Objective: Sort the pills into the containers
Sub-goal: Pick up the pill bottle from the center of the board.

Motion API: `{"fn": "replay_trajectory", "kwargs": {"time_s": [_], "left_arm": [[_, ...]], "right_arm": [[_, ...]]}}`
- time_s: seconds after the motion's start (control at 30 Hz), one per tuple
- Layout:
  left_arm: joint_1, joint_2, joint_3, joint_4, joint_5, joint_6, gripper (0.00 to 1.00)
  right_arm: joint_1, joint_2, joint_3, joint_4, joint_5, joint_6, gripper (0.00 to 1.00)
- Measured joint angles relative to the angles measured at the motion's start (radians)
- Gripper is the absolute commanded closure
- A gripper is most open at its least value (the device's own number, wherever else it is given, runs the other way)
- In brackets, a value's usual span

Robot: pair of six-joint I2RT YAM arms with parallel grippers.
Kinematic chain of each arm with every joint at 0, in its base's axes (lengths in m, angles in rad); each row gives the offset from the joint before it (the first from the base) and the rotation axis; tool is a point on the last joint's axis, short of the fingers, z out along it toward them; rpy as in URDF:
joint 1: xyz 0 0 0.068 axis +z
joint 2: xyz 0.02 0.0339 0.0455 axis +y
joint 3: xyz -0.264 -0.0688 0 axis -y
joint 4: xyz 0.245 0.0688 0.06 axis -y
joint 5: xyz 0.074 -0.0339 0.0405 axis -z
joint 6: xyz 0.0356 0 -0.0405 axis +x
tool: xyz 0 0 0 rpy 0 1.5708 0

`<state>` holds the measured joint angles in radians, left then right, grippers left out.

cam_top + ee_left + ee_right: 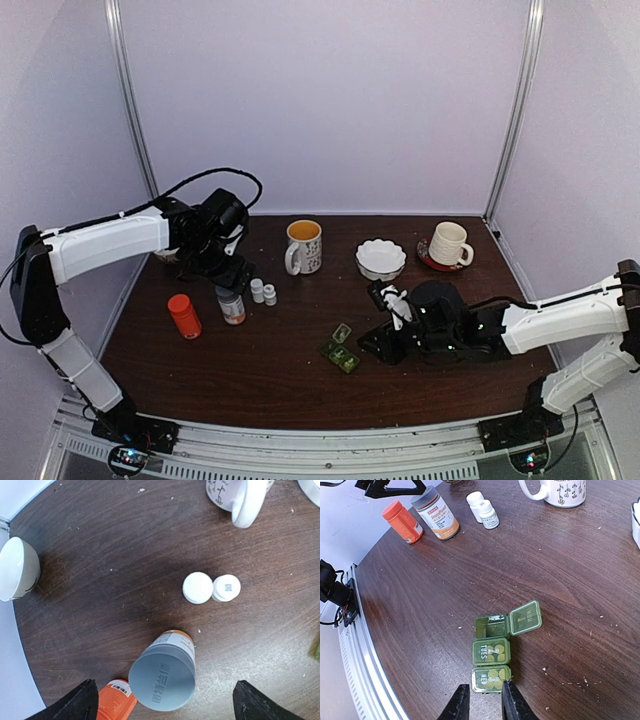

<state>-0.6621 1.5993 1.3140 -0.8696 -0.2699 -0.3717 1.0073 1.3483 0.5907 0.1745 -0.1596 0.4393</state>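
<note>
Left hand (165, 699) gapes wide, empty, over the grey-capped bottle (161, 680). Right hand (486, 702), barely parted, flanks the near end of the pill box (491, 652); I cannot tell if it grips.

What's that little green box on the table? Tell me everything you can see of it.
The pill box is small, flat, dark green and plastic-looking, with three square compartments in a row. One end lid stands open; the others, marked 2 TUES and 3 WED, are shut. It lies flat on the brown table, with the right tool at its WED end; contact is unclear.
</note>
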Motion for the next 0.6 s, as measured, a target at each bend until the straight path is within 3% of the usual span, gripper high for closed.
{"fn": "replay_trajectory", "kwargs": {"time_s": [0.33,0.47,0.6], "left_arm": [[0.05,0.087,0.0,0.0,0.097,0.046,0.12],[0.068,0.103,0.0,0.0,0.114,0.052,0.22],[0.075,0.104,0.0,0.0,0.12,0.057,0.4]], "right_arm": [[0.0,-0.002,0.0,-0.006,0.001,0.0,0.74],[0.0,-0.01,0.0,-0.006,0.004,-0.003,0.73],[0.0,-0.014,0.0,-0.007,0.005,-0.012,0.72]]}}
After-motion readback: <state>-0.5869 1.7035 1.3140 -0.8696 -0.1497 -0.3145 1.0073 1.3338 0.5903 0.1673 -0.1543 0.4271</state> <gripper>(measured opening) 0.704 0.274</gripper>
